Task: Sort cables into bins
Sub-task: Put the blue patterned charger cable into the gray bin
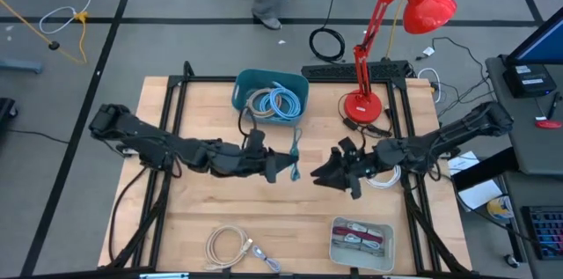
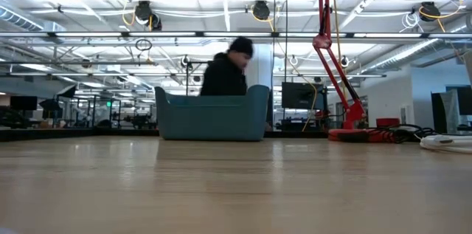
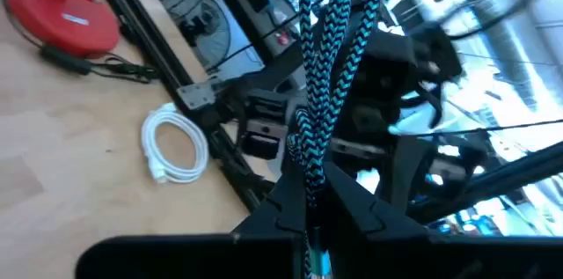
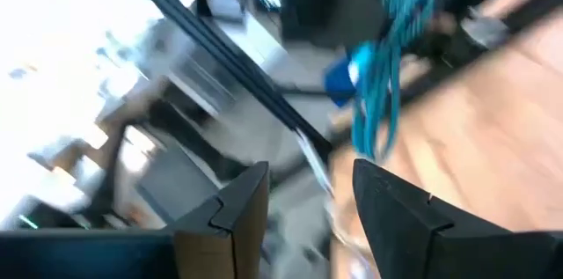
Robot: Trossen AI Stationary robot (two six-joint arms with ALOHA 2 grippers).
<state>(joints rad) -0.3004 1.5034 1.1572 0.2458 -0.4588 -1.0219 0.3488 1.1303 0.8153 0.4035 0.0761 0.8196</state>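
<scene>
A short teal-and-black braided cable [image 1: 296, 149] is held over the table's middle by my shut left gripper [image 1: 287, 170], which points level toward the right. My right gripper [image 4: 308, 200] faces it from the right, open, a little short of the cable [image 4: 391, 68]. The dark teal bin [image 1: 244, 81] at the far middle holds light blue [image 1: 283, 103] and beige [image 1: 262, 101] coils. The pale grey tray [image 1: 338, 245] at the near edge holds maroon pieces [image 1: 362, 240]. A beige coil [image 1: 230, 245] and a white coil [image 1: 384, 178] lie flat on the table. My left gripper pinches the folded teal cable between its two fingers, several strands together partway along the bundle. The fingers come level from the table's left. The rest of the bundle [image 3: 330, 41] runs away from the fingertips, lifted clear of the table.
A red desk lamp [image 1: 362, 103] stands at the far right, its black cord beside the base. A black frame [image 1: 176, 94] borders the table. A person shows beyond the far edge [image 2: 225, 71]. Bare wood lies between the two bins.
</scene>
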